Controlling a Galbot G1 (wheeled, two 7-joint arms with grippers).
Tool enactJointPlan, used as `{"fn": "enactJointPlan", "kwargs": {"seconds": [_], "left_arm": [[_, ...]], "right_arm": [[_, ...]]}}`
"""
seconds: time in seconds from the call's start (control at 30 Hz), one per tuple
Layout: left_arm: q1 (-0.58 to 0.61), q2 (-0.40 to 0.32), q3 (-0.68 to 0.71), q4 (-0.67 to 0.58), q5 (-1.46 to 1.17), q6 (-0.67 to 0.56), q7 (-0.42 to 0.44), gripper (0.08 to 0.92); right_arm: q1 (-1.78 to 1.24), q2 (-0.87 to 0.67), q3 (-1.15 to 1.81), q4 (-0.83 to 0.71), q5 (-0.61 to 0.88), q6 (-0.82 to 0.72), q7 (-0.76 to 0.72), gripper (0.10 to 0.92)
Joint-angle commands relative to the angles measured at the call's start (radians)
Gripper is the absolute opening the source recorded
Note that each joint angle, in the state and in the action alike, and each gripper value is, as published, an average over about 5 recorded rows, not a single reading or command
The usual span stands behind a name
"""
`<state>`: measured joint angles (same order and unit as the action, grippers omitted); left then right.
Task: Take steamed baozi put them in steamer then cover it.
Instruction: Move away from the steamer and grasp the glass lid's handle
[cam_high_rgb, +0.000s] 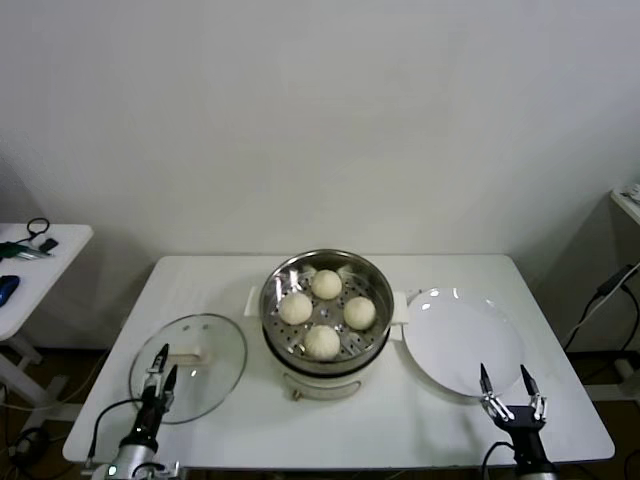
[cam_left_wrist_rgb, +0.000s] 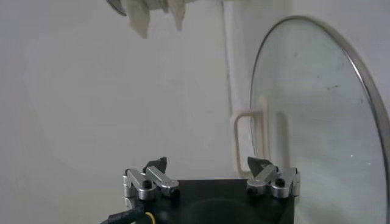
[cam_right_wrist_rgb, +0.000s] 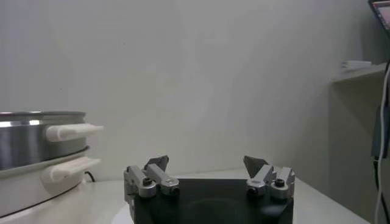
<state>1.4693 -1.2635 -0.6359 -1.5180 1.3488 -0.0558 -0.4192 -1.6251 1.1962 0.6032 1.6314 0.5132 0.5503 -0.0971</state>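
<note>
The steamer (cam_high_rgb: 326, 276), a shiny steel basket on a white pot base, stands mid-table with four pale baozi (cam_high_rgb: 326, 284) inside. It also shows in the right wrist view (cam_right_wrist_rgb: 30, 146). The glass cover (cam_high_rgb: 205, 380) with a cream handle (cam_high_rgb: 192, 354) lies flat on the table to the steamer's left; it also shows in the left wrist view (cam_left_wrist_rgb: 317, 122). My left gripper (cam_high_rgb: 160, 366) is open and empty over the cover's near-left edge, and shows in its own wrist view (cam_left_wrist_rgb: 210, 164). My right gripper (cam_high_rgb: 506, 381) is open and empty at the front right, by the plate.
A flat white plate (cam_high_rgb: 462, 340) lies right of the steamer. A small side table (cam_high_rgb: 40, 262) with a few items stands at far left. A shelf edge (cam_high_rgb: 626, 203) and cable are at far right. The white wall is behind.
</note>
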Motion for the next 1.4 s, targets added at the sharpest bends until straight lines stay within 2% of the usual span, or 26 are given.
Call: {"fn": "enactJointPlan", "kwargs": {"seconds": [0.03,0.37,0.47,0.77,0.93,1.17,1.27,1.4], "left_arm": [[-0.073,0.004,0.006,0.055,0.026,0.001,-0.002,0.823],[-0.156,0.014,0.047,0.114,-0.056,0.029,0.034,0.823],[-0.167,0.015,0.052,0.126,-0.07,0.038,0.033,0.793],[-0.169,0.002,0.061,0.151,-0.07,0.044,0.033,0.576],[-0.168,-0.004,0.061,0.151,-0.069,0.044,0.033,0.395],[-0.157,-0.009,0.062,0.133,-0.072,0.05,0.033,0.196],[-0.148,-0.003,0.059,0.106,-0.081,0.05,0.035,0.148],[-0.124,0.033,0.055,0.006,-0.12,0.06,0.064,0.144]], "right_arm": [[-0.014,0.008,0.005,0.007,-0.002,0.009,0.002,0.823],[-0.014,0.014,0.008,0.006,-0.005,0.013,0.004,0.823],[-0.012,0.016,0.006,0.006,-0.007,0.013,0.004,0.823],[-0.009,0.025,0.007,0.01,-0.016,0.013,0.008,0.823],[-0.01,0.026,0.01,0.014,-0.022,0.011,0.015,0.823],[-0.01,0.031,0.016,0.032,-0.035,-0.001,0.029,0.823],[-0.01,0.033,0.023,0.043,-0.045,-0.013,0.038,0.823],[-0.005,0.038,0.037,0.064,-0.081,-0.054,0.076,0.823]]}}
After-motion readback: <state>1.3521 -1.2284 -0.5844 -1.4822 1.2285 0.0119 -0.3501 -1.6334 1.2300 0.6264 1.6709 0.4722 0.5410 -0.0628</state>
